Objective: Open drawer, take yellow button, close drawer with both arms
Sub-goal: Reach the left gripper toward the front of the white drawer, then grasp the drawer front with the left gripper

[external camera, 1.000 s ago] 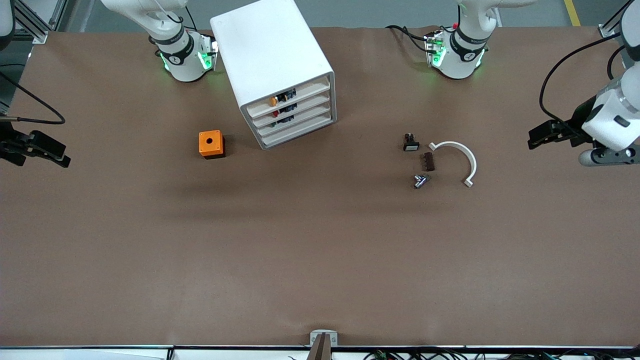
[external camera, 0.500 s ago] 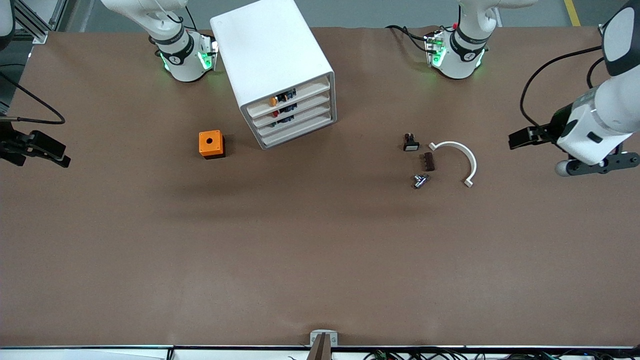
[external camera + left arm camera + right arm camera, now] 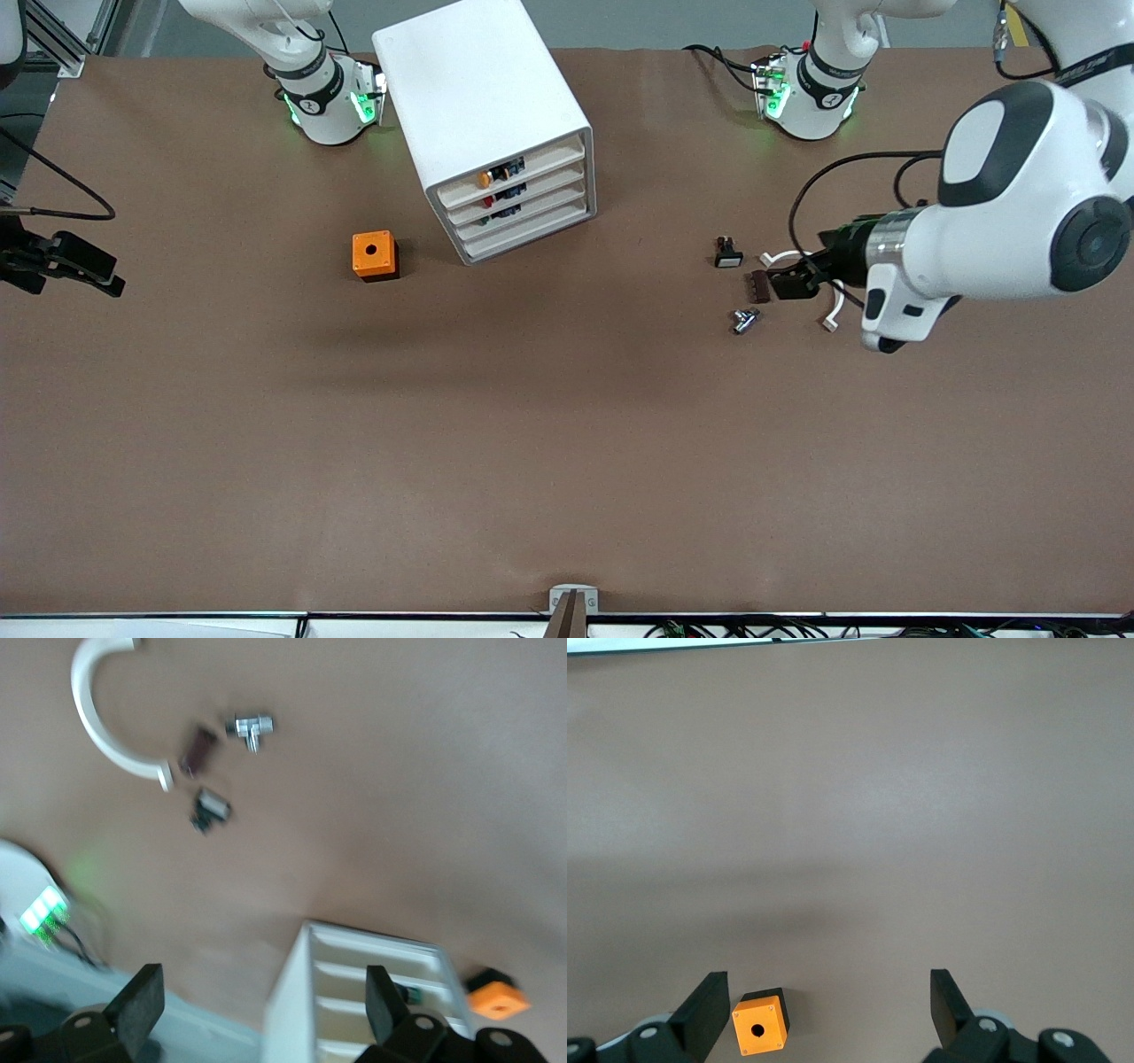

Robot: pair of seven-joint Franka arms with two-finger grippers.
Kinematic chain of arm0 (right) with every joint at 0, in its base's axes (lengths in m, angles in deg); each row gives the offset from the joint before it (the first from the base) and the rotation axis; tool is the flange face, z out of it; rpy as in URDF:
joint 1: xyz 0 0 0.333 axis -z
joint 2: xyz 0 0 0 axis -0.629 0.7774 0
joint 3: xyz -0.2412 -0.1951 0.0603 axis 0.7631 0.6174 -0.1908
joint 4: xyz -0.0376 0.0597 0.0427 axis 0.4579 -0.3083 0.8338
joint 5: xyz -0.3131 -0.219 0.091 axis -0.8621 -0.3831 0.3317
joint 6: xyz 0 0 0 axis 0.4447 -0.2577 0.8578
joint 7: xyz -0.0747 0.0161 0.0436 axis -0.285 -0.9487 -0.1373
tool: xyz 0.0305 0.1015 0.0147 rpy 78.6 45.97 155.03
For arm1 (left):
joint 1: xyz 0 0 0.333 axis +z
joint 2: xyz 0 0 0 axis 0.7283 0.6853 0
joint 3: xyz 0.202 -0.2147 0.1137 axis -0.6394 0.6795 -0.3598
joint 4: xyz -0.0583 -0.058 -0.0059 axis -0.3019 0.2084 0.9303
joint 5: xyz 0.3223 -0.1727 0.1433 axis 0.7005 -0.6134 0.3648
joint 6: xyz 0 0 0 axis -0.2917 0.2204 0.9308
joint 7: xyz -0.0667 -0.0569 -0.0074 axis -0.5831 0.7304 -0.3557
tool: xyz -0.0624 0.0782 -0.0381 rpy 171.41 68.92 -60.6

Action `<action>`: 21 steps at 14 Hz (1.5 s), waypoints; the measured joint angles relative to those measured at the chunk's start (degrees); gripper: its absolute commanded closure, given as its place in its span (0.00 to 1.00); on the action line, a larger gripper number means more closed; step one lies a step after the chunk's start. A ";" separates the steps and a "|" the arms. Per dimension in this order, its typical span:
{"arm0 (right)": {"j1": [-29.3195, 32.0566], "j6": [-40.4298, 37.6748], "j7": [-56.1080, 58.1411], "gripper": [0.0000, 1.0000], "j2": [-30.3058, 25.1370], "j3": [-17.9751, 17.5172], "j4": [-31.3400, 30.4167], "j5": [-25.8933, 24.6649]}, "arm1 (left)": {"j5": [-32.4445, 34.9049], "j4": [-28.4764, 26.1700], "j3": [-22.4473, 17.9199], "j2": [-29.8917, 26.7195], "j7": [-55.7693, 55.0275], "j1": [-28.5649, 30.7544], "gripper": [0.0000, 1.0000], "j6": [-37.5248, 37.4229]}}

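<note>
left gripper (image 3: 788,285), fingers spread and empty, hangs over the white arc (image 3: 833,312). right gripper (image 3: 84,263), spread and empty, waits at the tabletop (image 3: 532,425) edge; the drawer (image 3: 518,173) looks shut.

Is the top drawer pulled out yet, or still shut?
Shut. The top drawer sits flush with the three drawers below it in the cabinet, and the orange button shows inside it. Neither arm touches it.

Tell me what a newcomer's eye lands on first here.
The left arm fills the front view at its own end of the table, its open claw over the small parts beside the curved white piece. Next is the white cabinet near the bases, all drawers shut, the orange cube beside it.
</note>
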 measured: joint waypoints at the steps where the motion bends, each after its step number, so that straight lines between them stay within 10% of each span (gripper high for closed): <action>1: 0.00 0.00 0.00 0.00 0.00 0.00 0.00 0.00 | -2.62 0.10 0.01 1.04 -4.51 -0.34 0.00 -0.01; 14: 0.00 0.00 0.00 0.00 0.00 0.00 0.01 0.00 | -23.42 1.36 0.48 14.58 -59.00 -8.99 0.01 3.05; 21: 0.00 0.00 0.00 0.00 0.00 0.00 0.01 0.00 | -27.61 1.69 7.41 19.91 -73.06 -9.20 0.02 3.00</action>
